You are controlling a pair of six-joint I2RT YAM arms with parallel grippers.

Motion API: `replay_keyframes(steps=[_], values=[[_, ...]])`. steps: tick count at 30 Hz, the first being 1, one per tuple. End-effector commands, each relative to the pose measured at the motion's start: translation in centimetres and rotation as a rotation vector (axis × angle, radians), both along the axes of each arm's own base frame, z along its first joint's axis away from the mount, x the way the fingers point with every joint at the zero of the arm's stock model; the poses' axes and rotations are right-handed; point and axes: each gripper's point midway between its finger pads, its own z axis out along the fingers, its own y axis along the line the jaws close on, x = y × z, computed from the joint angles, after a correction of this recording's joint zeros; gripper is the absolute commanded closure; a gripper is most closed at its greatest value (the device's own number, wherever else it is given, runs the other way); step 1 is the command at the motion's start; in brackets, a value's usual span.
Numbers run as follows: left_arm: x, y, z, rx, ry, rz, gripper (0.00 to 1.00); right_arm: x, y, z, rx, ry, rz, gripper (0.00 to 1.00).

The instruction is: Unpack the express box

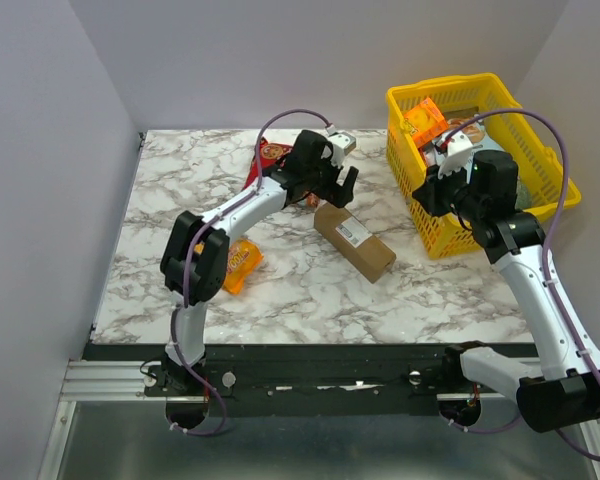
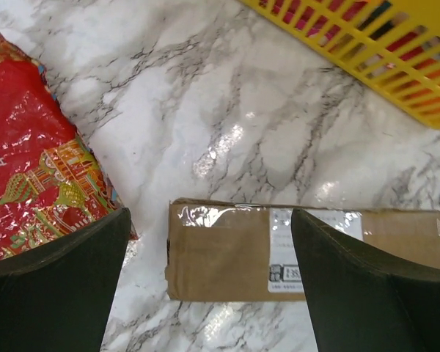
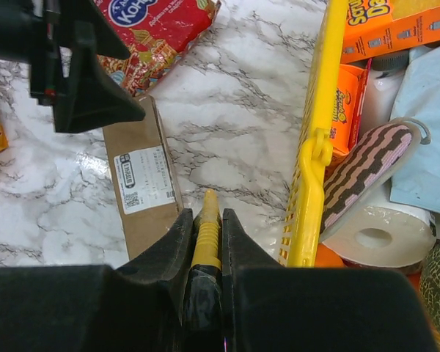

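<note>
The widest bare stretch of the white-and-grey marble tabletop lies in front of the small brown cardboard express box, open to the near edge. On the box's right, a strip of marble runs to the upright wall of the yellow plastic basket, whose inside is packed full. The right gripper, clamped on a slim yellow tool, hangs over that strip. The left gripper hovers over the box's far end, jaws wide apart, barring the way from above. The crinkled red foil snack bag lies just beside that end, leaving a narrow gap. A small orange packet lies well left, by the left arm's elbow.
</note>
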Motion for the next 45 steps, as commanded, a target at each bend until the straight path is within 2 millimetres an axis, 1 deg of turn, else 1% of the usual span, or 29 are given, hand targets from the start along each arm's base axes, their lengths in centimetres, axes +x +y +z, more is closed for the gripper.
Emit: replay_keyframes(steps=[1,5,7,9,10,11,12,13,14,15,17,19,20,23,24,29,32,33,34,35,36,38,39,40,41,42,43,44,45], values=[[2.0,0.8,-4.7,0.030,0.116,0.148,0.01,0.0,0.1,0.6,0.013,-0.003,0.004,0.99],[1.9,0.8,-7.4,0.040,0.181,0.149,0.02,-0.2,0.0,0.3,0.007,0.006,0.004,1.00],[1.0,0.7,-8.6,0.029,0.232,0.125,0.01,-0.3,-0.1,0.1,0.002,0.007,0.004,1.00],[-0.1,0.2,-9.1,-0.003,0.282,0.080,0.02,-0.4,-0.2,0.0,-0.003,0.006,0.004,1.00],[-1.3,0.1,-9.8,-0.014,0.320,0.041,0.02,-0.3,-0.2,-0.1,-0.006,0.007,0.002,0.99],[-1.8,0.1,-10.1,-0.022,0.336,0.017,0.02,-0.4,-0.2,-0.2,-0.006,0.007,0.003,1.00],[-2.5,0.1,-10.2,-0.026,0.352,-0.008,0.03,-0.4,-0.2,-0.4,-0.009,0.009,0.004,1.00],[-4.1,0.2,-11.0,-0.035,0.402,-0.066,0.05,-0.4,-0.1,-0.5,-0.007,0.013,0.006,0.99],[-4.8,0.3,-11.2,-0.041,0.423,-0.091,0.08,-0.5,-0.2,-0.5,-0.007,0.013,0.006,1.00],[-5.3,0.8,-11.4,-0.048,0.444,-0.108,0.12,-0.4,-0.1,-0.5,-0.005,0.015,0.010,1.00],[-7.3,1.7,-12.5,-0.039,0.512,-0.150,0.15,-0.5,0.0,-0.6,-0.004,0.020,0.015,1.00],[-8.1,2.7,-13.0,-0.028,0.545,-0.166,0.21,-0.5,0.1,-0.8,-0.003,0.025,0.019,0.99],[-9.2,3.4,-13.6,-0.014,0.580,-0.180,0.23,-0.5,0.2,-0.9,-0.003,0.029,0.022,1.00],[-10.5,4.7,-13.6,-0.004,0.584,-0.231,0.27,-0.6,0.6,-1.0,0.010,0.039,0.043,1.00],[-10.6,4.9,-13.0,-0.008,0.555,-0.260,0.27,-0.7,0.9,-0.9,0.021,0.041,0.058,1.00],[-12.2,5.8,-12.1,0.002,0.498,-0.365,0.29,-1.6,2.2,-0.7,0.046,0.058,0.122,1.00],[-12.1,5.7,-10.9,-0.010,0.455,-0.374,0.27,-2.3,3.1,-0.8,0.015,0.059,0.159,1.00],[-11.6,5.6,-9.7,-0.023,0.425,-0.366,0.24,-2.0,2.9,-0.7,-0.023,0.041,0.149,1.00],[-10.8,5.4,-8.9,-0.033,0.395,-0.347,0.22,-2.1,3.7,-0.8,-0.046,0.033,0.173,1.00],[-9.9,4.9,-7.2,-0.059,0.374,-0.321,0.20,-2.0,4.1,-0.6,-0.073,0.020,0.184,1.00],[-9.1,4.9,-5.0,-0.084,0.332,-0.306,0.17,-1.3,3.8,0.2,-0.125,-0.017,0.158,0.99],[-7.5,4.7,-1.6,-0.105,0.245,-0.281,0.16,-1.0,5.4,1.1,-0.154,-0.053,0.200,1.00],[-7.0,5.2,0.5,-0.105,0.186,-0.267,0.14,-1.0,6.1,2.8,-0.154,-0.098,0.227,1.00],[-6.9,5.7,1.4,-0.091,0.169,-0.253,0.13,-1.4,7.5,3.4,-0.152,-0.123,0.280,0.99],[-6.3,6.2,2.3,-0.072,0.134,-0.227,0.12,-1.5,8.4,4.0,-0.150,-0.145,0.311,0.99],[-6.4,6.8,3.6,-0.068,0.100,-0.221,0.11,-1.7,9.2,4.6,-0.152,-0.176,0.336,1.00],[-6.8,7.4,3.4,-0.048,0.111,-0.211,0.11,-1.9,10.4,5.3,-0.139,-0.223,0.367,1.00],[-7.4,7.8,2.7,-0.033,0.126,-0.210,0.11,-1.8,10.9,5.6,-0.133,-0.263,0.367,1.00],[-7.9,8.2,2.7,-0.029,0.129,-0.204,0.12,-1.9,11.0,6.3,-0.090,-0.292,0.339,1.00]])
